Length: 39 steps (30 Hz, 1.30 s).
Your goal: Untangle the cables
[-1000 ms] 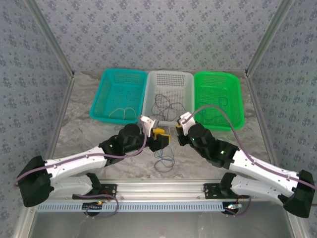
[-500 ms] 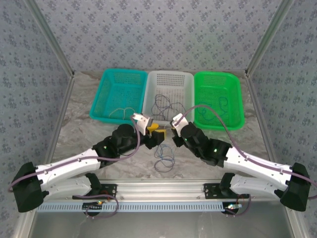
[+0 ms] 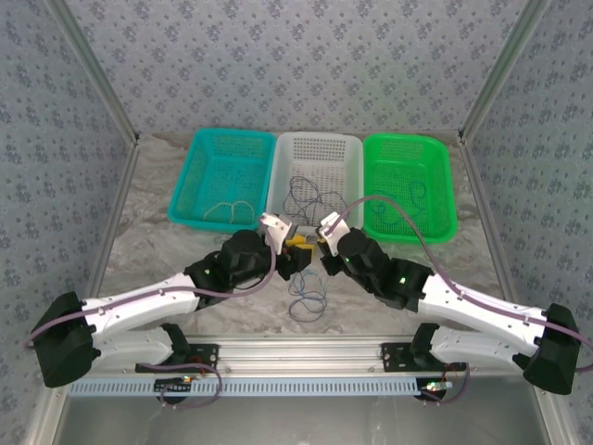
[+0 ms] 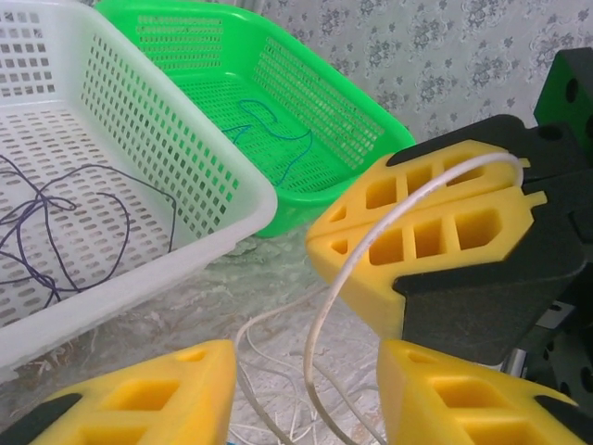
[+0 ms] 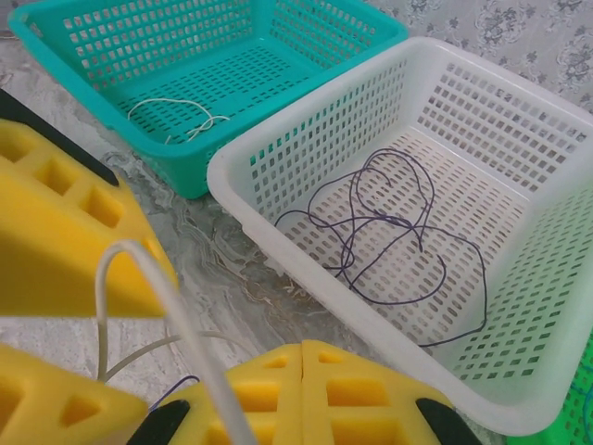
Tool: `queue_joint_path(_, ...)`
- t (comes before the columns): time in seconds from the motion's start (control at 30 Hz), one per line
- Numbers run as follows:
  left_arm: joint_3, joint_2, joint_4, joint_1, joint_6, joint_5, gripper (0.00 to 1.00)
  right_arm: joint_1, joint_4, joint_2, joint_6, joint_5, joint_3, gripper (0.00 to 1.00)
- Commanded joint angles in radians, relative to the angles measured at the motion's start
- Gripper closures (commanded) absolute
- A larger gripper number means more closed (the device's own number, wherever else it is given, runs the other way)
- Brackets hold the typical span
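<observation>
A loose pile of thin cables point(image 3: 306, 301) lies on the marbled table in front of the white basket. One white cable point(image 4: 320, 315) rises from it in an arch point(image 5: 167, 297). It runs over the closed yellow fingers of my right gripper point(image 4: 313, 239), which is shut point(image 5: 304, 371) and holds it up. My left gripper point(image 4: 306, 389) faces the right one tip to tip point(image 3: 298, 252). Its jaws stand apart with that white cable hanging in the gap between them, touching neither finger. My right gripper point(image 3: 321, 254) hovers well above the pile.
Three baskets line the far side: a teal basket point(image 3: 199, 176) with a whitish cable point(image 5: 176, 116), a white basket point(image 3: 320, 144) with a dark looped cable point(image 5: 389, 232), and a green basket point(image 3: 440, 185) with a blue cable point(image 4: 269, 130). The white basket's near rim point(image 4: 139, 269) is close ahead.
My right gripper has shifted left and nearer to the left one, carrying the white cable. The left gripper has swung back toward it and its jaws have narrowed around the cable.
</observation>
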Motion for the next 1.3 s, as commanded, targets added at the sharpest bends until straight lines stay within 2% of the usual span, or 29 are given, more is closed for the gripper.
queue_joint_path(0.0, 0.049, 0.014, 0.053, -0.004, 0.03, 0.048, 0.77, 0.005, -0.021, -0.009, -0.004, -0.021, 0.021, 0.92)
queue_joint_path(0.1, 0.054, 0.018, 0.051, -0.004, 0.037, 0.063, 1.0, 0.001, -0.038, -0.008, 0.005, -0.013, 0.021, 0.88)
queue_joint_path(0.13, 0.055, 0.016, 0.049, -0.004, 0.035, 0.058, 1.0, -0.001, -0.049, -0.009, 0.012, -0.008, 0.021, 0.83)
queue_joint_path(0.2, 0.055, 0.007, 0.052, -0.003, 0.029, 0.047, 1.0, -0.008, -0.079, -0.008, 0.033, 0.021, 0.023, 0.66)
queue_joint_path(0.27, 0.054, -0.004, 0.054, -0.002, 0.025, 0.035, 1.0, -0.013, -0.116, -0.016, 0.062, 0.06, 0.022, 0.37)
queue_joint_path(0.3, 0.054, -0.008, 0.053, -0.002, 0.024, 0.03, 1.0, -0.014, -0.126, -0.021, 0.069, 0.068, 0.018, 0.29)
queue_joint_path(0.33, 0.055, -0.011, 0.048, -0.002, 0.02, 0.02, 1.0, -0.015, -0.133, -0.033, 0.073, 0.071, 0.011, 0.26)
queue_joint_path(0.47, 0.065, -0.018, 0.015, 0.008, -0.006, -0.009, 1.0, -0.015, -0.141, -0.103, 0.08, 0.066, -0.037, 0.24)
queue_joint_path(0.63, 0.074, -0.012, 0.008, 0.032, -0.062, -0.012, 1.0, -0.014, -0.117, -0.213, 0.067, -0.012, -0.116, 0.27)
queue_joint_path(0.83, 0.096, 0.008, 0.01, 0.047, -0.095, 0.01, 1.0, -0.008, -0.031, -0.204, 0.047, -0.125, -0.182, 0.28)
queue_joint_path(1.03, 0.106, 0.018, 0.027, 0.049, -0.126, 0.04, 1.0, -0.006, 0.109, -0.128, 0.017, -0.118, -0.213, 0.23)
queue_joint_path(1.27, 0.094, 0.025, 0.053, 0.048, -0.167, 0.064, 1.0, -0.018, 0.251, -0.063, 0.059, 0.015, -0.232, 0.25)
